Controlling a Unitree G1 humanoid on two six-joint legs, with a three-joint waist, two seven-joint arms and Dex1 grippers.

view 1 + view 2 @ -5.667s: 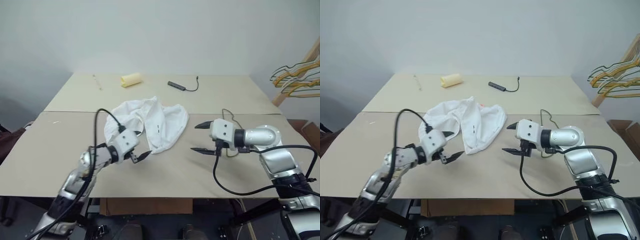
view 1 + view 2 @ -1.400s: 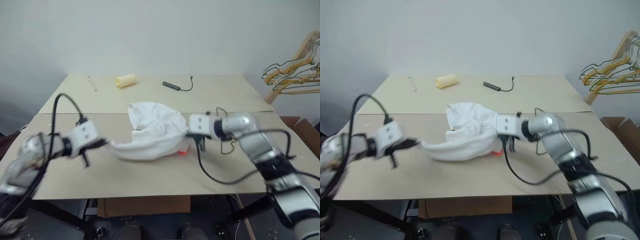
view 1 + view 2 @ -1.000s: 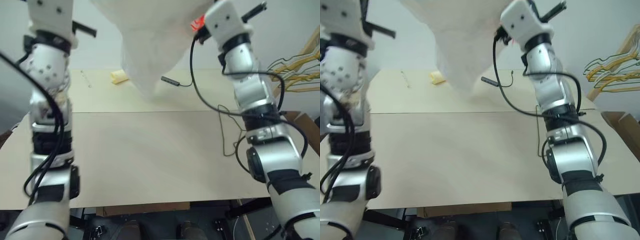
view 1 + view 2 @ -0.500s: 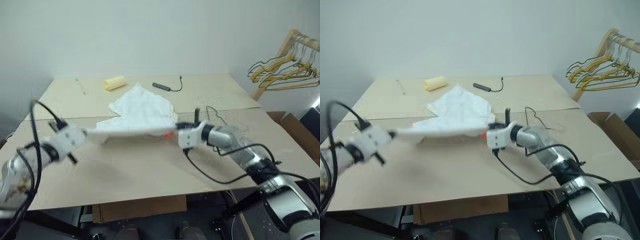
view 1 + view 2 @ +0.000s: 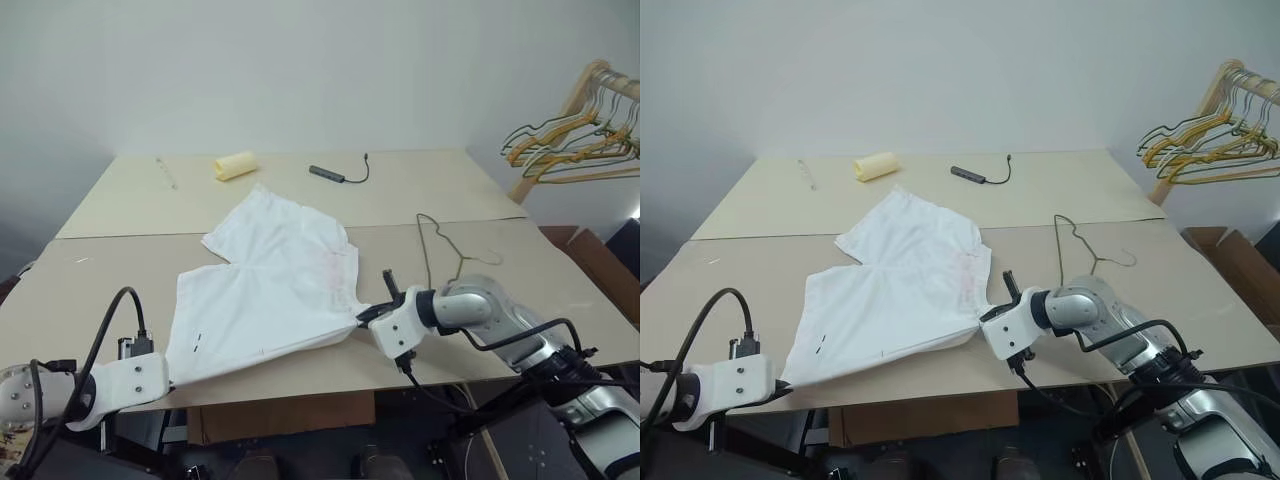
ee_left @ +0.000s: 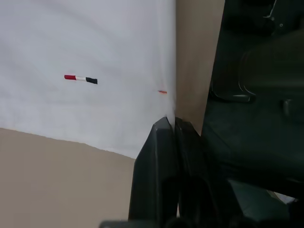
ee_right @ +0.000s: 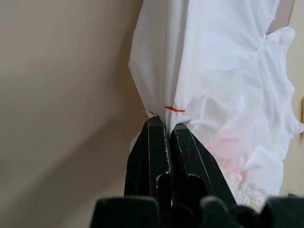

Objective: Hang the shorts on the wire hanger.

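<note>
shorts (image 5: 268, 283): one, white, spread flat on table (image 5: 480, 195)
wire hanger (image 5: 447, 248): one, right
left claw (image 6: 170, 124), right claw (image 7: 161, 124): both clamped on shorts' corners

The right gripper (image 7: 166, 124) has its two black fingers (image 7: 151, 147) pressed together on a corner of the shorts (image 7: 223, 71) — the white cloth gathers into a tight pinch right at the fingertips and fans out beyond them in soft wrinkles. A short red mark (image 7: 175, 109) sits on the fabric just past the pinch, and a faint pinkish tint shows nearby. The tan table (image 7: 61, 95) lies beside and beneath the cloth.
</note>
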